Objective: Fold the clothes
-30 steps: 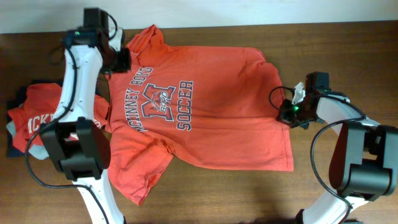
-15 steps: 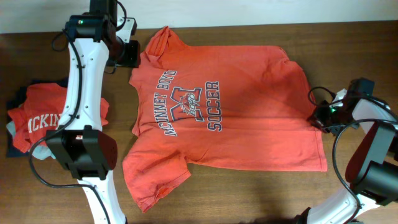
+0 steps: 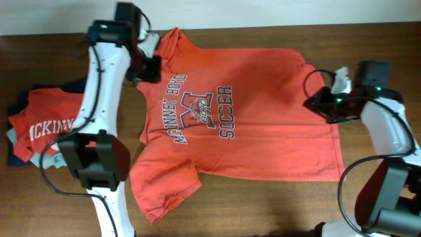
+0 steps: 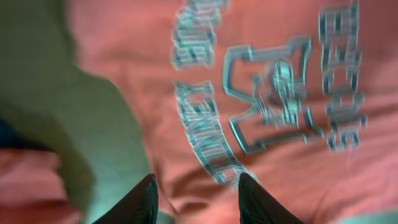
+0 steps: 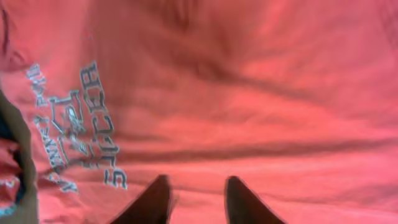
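Both arms have swung inward since half a second ago; the orange-red T-shirt (image 3: 263,125) stays spread flat, print up, on the wooden table (image 3: 263,207). Left gripper (image 3: 150,68) and right gripper (image 3: 320,104) hover over it, fingers apart, holding nothing

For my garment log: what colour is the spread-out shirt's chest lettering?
The lettering is grey edged white on the orange-red shirt; clearest in the overhead view.
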Tool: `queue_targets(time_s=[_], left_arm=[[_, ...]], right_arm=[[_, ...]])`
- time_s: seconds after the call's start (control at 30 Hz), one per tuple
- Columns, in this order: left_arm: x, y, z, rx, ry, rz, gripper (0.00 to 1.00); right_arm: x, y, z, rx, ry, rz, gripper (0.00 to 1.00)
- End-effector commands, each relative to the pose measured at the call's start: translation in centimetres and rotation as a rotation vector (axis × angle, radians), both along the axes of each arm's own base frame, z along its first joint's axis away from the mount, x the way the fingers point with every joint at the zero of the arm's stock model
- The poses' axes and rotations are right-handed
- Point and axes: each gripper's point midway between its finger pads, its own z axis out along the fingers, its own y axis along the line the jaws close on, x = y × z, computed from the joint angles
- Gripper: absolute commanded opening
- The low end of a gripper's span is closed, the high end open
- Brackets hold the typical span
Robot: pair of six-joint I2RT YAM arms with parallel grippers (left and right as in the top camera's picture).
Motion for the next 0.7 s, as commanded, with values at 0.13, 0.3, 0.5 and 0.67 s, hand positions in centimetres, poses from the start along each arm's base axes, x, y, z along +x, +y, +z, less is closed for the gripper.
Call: queue_targets(time_s=[0.13, 0.3, 0.5, 0.67], left_arm=[[-5.6, 1.5, -1.7, 0.04, 0.249, 0.092, 0.38], [-8.1, 2.5, 1.9, 0.05, 0.247, 0.119, 0.38], [-12.6, 5.7, 8.6, 0.159, 0.062, 0.249, 0.4], [-19.4, 8.5, 6.6, 0.266, 0.105, 0.422, 0.49]], right_arm=[[-2.3, -2.2, -0.1, -0.023, 0.076, -0.043, 0.44], [-4.3, -2.4, 3.5, 0.021, 0.025, -0.048, 0.47], [-8.0, -2.5, 8.7, -0.09, -0.043, -0.1, 0.61], [-10.5, -4.6, 6.8, -0.178, 0.138, -0.247, 0.82]])
